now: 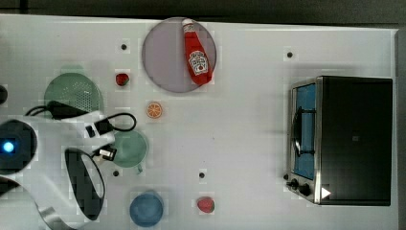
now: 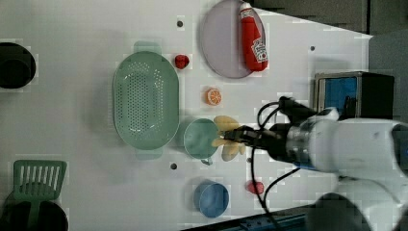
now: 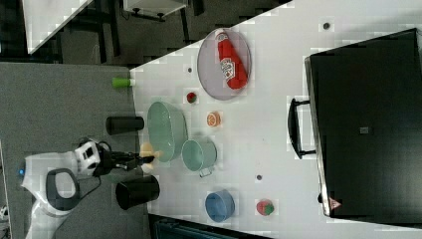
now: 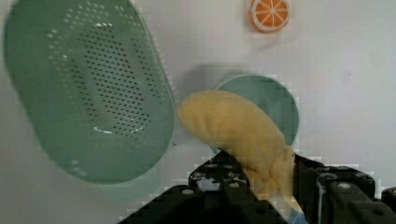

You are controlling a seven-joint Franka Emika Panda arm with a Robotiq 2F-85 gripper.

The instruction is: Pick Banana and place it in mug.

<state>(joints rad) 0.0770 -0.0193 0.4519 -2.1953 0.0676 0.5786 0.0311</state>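
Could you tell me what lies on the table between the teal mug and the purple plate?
An orange slice lies between the mug and the purple plate bearing the ketchup bottle, apart from both; the top view shows it.

White label on the red ketchup bottle (image 1: pixel 196 53), wording too small to read

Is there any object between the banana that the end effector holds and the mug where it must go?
Nothing visible does. The end effector holds the banana above the table, partly over the mug, whose opening looks empty. The green colander stands beside the mug, and the orange slice lies apart from it; neither blocks the way.
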